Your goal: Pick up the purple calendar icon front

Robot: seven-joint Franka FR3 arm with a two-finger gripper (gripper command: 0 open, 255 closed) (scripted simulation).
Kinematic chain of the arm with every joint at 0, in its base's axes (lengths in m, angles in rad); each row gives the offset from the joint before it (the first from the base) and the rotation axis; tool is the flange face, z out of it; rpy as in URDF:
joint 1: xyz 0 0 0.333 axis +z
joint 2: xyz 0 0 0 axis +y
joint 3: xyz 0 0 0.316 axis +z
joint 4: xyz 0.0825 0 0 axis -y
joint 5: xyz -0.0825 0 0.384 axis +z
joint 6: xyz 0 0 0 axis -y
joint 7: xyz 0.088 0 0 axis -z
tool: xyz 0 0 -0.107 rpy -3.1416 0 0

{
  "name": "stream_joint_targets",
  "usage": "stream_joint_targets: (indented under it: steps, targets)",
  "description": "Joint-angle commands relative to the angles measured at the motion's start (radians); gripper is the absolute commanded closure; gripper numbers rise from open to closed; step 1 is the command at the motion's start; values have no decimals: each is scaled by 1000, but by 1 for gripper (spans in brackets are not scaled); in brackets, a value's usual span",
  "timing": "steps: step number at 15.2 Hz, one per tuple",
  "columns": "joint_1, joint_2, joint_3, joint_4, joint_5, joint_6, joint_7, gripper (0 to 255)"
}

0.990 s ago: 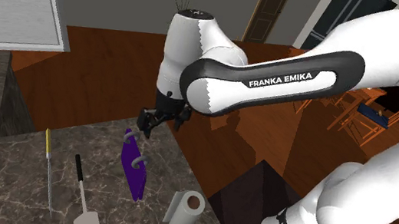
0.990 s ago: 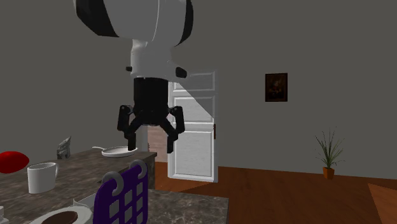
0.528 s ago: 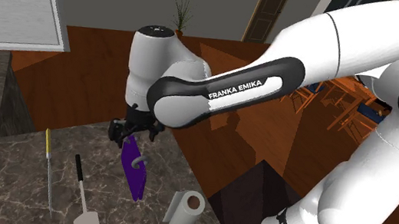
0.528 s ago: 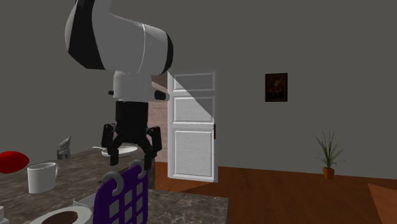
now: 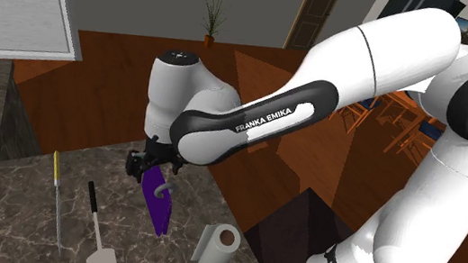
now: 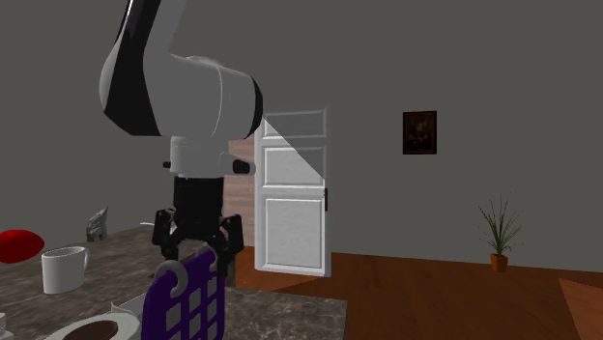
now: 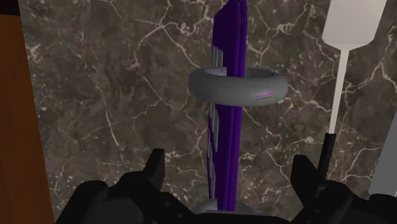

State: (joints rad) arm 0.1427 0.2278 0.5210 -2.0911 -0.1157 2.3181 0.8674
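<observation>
- Gripper (image 5: 149, 163) (image 7: 230, 173) was open: the two black fingers (image 7: 156, 170) stood apart, one on each side of the purple calendar (image 5: 158, 201) (image 7: 228, 146). Neither touched it, as far as the wrist view showed.
- Purple calendar stood upright on its edge on the dark marbled counter (image 5: 6, 209), w/ grey binder rings (image 7: 236, 86) along its top. Nothing clasped it.
- In the 2nd ext. view, gripper hung straight over the calendar's ringed top w/ fingertips down at about ring level. The calendar's face w/ the pale grid was turned toward that camera.
- White-headed spatula (image 5: 97, 224) w/ black handle lay flat just beside the calendar, on the shoulder view's left of it.
- Thin yellow-handled tool (image 5: 56, 201) lay farther from the calendar on the same side.
- Paper roll (image 5: 214, 252) sat near the calendar, on the shoulder view's lower right of it.
- White mug (image 6: 63, 268) stood to the 2nd ext. view's left of the calendar, w/ a red obj. (image 6: 17, 243) beyond it.
- White panelled door (image 6: 290, 193) stood behind the calendar in that view. A potted plant (image 6: 499, 232) was well apart from it, to that view's right.
</observation>
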Motion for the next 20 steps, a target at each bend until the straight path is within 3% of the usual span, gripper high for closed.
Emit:
stream_joint_targets:
  steps: [1,10,20]
  targets:
    - [0,4,-1,-1,-3,4,1,255]
    - [0,3,-1,-1,-2,4,0,255]
    - [-15,-77,15,51,55,-116,-36,255]
